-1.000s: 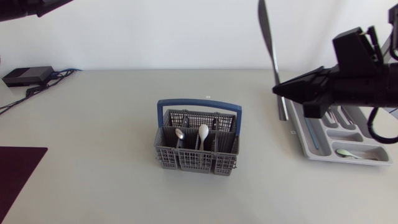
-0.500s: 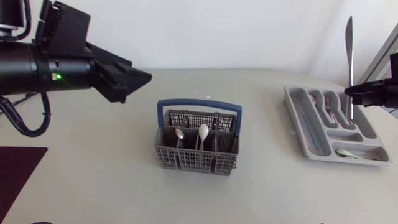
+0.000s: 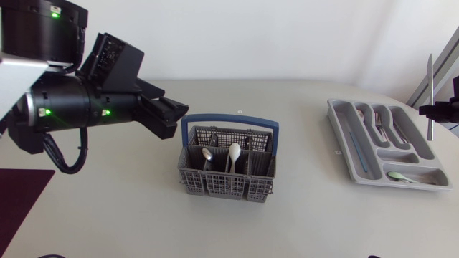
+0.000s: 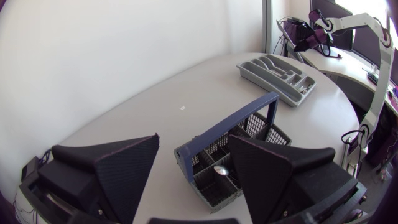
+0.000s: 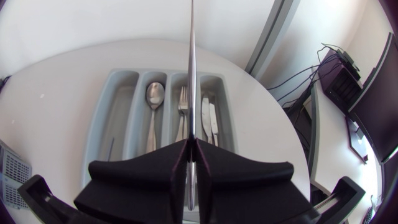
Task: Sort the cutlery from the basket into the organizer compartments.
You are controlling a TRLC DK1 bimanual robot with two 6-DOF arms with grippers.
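The left end effector [image 3: 172, 109] hangs above the surface [image 3: 122, 204] just left of the cutlery basket [image 3: 227, 172]. It is released, with nothing in it. In the left wrist view its two wedge fingers [image 4: 127, 168] stand wide apart, with the basket [image 4: 214, 177] showing ahead in the gap between them.

The basket sits mid-surface, its blue handle [image 3: 229, 122] arching over the top. A metal spoon [image 3: 207, 154] and a white spoon [image 3: 234, 153] stand bowl-up side by side in its compartments.

At the right edge of the scene, the right end effector [image 3: 437, 110] is clenched on a table knife [image 3: 429, 89], grasping it low down so the blade stands upright. In the right wrist view the fingers [image 5: 143, 177] press together on the knife [image 5: 191, 74], and the grey organizer tray [image 5: 112, 84] lies beneath it.

The tray [image 3: 343, 140] rests on the surface well to the right of the basket. Its long slots hold a steel spoon [image 5: 154, 96], a fork [image 5: 182, 102] and knives [image 5: 208, 121]. A small pale spoon [image 3: 396, 176] lies in the near crosswise compartment.
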